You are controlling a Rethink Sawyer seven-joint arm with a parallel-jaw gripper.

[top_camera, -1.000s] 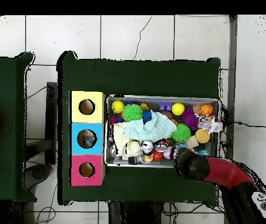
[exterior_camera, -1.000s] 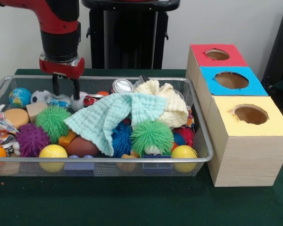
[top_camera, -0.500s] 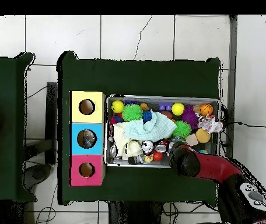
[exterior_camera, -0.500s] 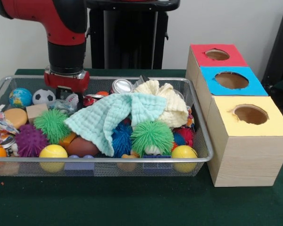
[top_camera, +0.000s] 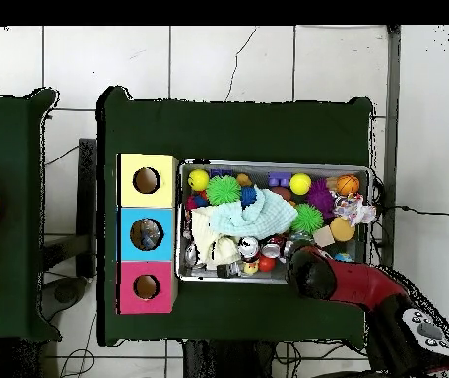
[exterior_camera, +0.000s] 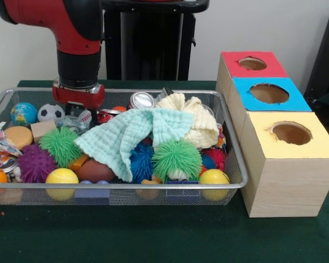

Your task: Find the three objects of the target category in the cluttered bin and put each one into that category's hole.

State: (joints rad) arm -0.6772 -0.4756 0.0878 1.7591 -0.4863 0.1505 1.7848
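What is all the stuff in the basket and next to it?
Wire bin: one, silver, on the green table.
Cloths: mint one over a cream one, bin middle.
Spiky balls: two green, one purple, one blue.
Yellow balls: two, front edge.
Globe ball, soccer ball: far corner.
Cans: one silver, one red, at the back.
Boxes: red, blue, yellow, each holed, beside the bin.
End effector: red and black, lowered into the bin.
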